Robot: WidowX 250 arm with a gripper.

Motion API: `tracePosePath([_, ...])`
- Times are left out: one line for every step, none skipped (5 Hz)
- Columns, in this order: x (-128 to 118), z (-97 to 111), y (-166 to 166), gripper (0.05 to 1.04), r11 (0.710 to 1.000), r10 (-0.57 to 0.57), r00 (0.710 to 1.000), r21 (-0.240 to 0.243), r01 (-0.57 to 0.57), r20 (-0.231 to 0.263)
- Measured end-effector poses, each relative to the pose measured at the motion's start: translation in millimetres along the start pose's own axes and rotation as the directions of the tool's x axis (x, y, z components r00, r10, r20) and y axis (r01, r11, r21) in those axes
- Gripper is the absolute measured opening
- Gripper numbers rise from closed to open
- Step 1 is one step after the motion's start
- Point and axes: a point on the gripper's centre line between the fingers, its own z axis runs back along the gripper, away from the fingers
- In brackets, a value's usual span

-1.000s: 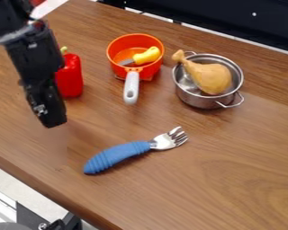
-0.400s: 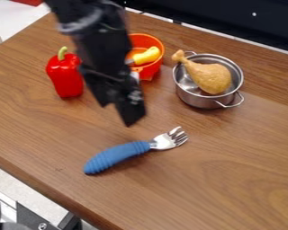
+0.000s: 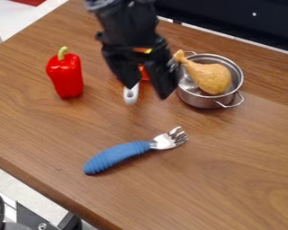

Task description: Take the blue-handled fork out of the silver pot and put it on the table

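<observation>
The black gripper (image 3: 147, 92) hangs open in the upper middle of the view, its two fingers apart with nothing gripped between them. It hides most of the orange pan (image 3: 145, 73), whose grey-white handle (image 3: 131, 93) shows by the left finger. Just right of the gripper is a metal pot (image 3: 199, 99) with a toy drumstick (image 3: 211, 77) resting in it, the bone end over the rim. A red pepper (image 3: 65, 75) stands to the left. Below the gripper lies a fork with a blue handle (image 3: 117, 157), its metal tines pointing to the upper right.
The wooden table (image 3: 231, 166) has its front edge running from the left down to the lower middle. Beyond its back edge is a dark surface (image 3: 231, 20). Metal and black equipment stands below the table at the lower left.
The arm has swung right from beside the pepper to over the orange pan, uncovering the pepper. The gripper's fingers now show apart. Pepper, pot, drumstick and fork have stayed put.
</observation>
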Motion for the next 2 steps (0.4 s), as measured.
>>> tracePosePath([19, -9, -9, 0.999, 0.999, 0.036, 0.999, -0.013, -0.036, 0.001])
tracePosePath([40, -28, -29, 0.999, 0.997, 0.07, 0.997, -0.013, -0.071, -0.028])
